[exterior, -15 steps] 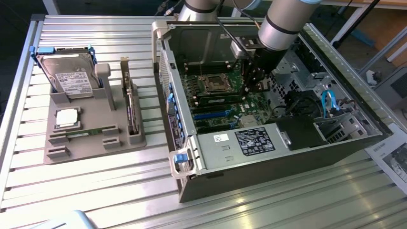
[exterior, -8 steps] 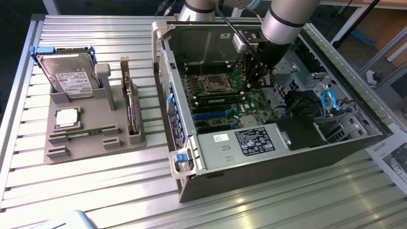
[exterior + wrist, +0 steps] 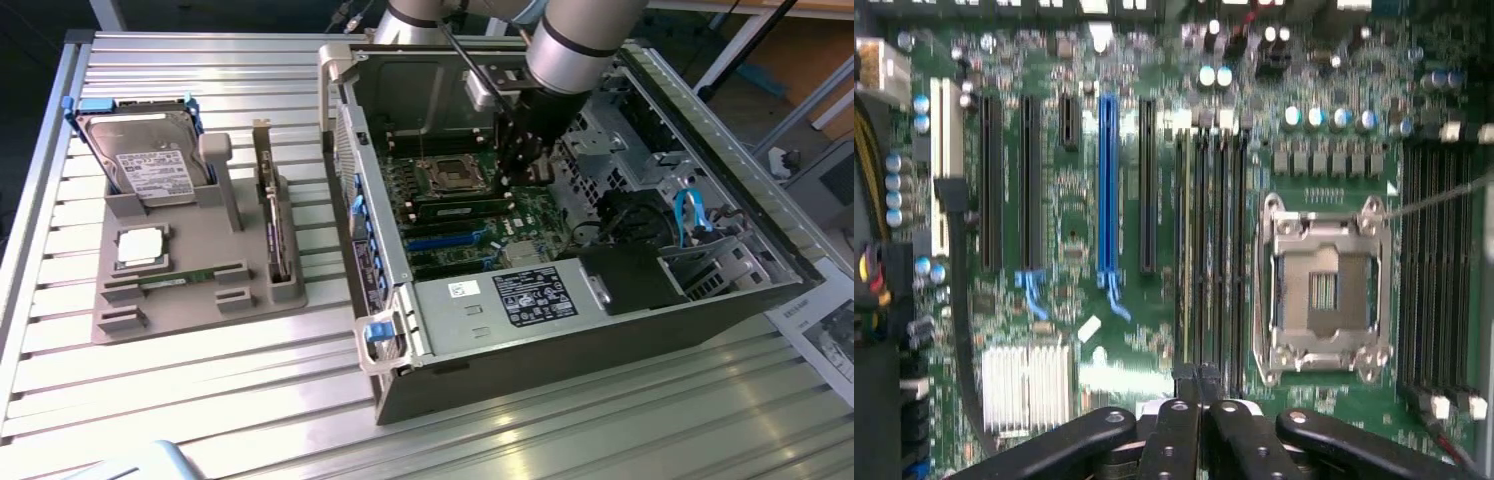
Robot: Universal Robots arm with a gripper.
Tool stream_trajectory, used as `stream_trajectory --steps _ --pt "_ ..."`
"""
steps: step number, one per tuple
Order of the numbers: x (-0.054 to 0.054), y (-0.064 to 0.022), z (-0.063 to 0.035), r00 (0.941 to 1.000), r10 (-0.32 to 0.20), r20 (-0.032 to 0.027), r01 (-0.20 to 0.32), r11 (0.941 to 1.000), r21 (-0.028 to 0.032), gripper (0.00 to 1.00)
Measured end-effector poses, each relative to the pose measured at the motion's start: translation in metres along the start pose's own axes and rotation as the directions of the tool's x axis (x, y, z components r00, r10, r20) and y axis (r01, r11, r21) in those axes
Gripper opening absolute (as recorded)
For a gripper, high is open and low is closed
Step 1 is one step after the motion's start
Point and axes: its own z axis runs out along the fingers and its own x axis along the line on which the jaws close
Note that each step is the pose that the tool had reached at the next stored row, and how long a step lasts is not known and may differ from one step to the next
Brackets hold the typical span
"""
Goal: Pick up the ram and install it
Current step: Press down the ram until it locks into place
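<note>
Your ram stands edge-on in a memory slot beside the CPU socket, at nine o'clock of it. Your gripper hovers over it, fingers pressed together, inside the computer case.

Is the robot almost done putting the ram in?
Nearly, it seems. Done: the ram stands in a slot beside the CPU socket. In hand: the gripper, fingers shut, sits at the ram's end. Left: I cannot tell whether it is clicked fully down.
</note>
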Motion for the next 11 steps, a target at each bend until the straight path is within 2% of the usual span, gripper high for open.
stream_trajectory --steps 1,8,11 --pt "0.000 0.0061 0.0001 1.0000 0.000 0.0002 0.000 1.0000 0.0017 0.10" --pt "0.000 0.0320 0.0004 1.0000 0.000 0.0003 0.000 1.0000 0.0087 0.10" --pt "0.000 0.0364 0.0004 1.0000 0.000 0.0003 0.000 1.0000 0.0092 0.10"
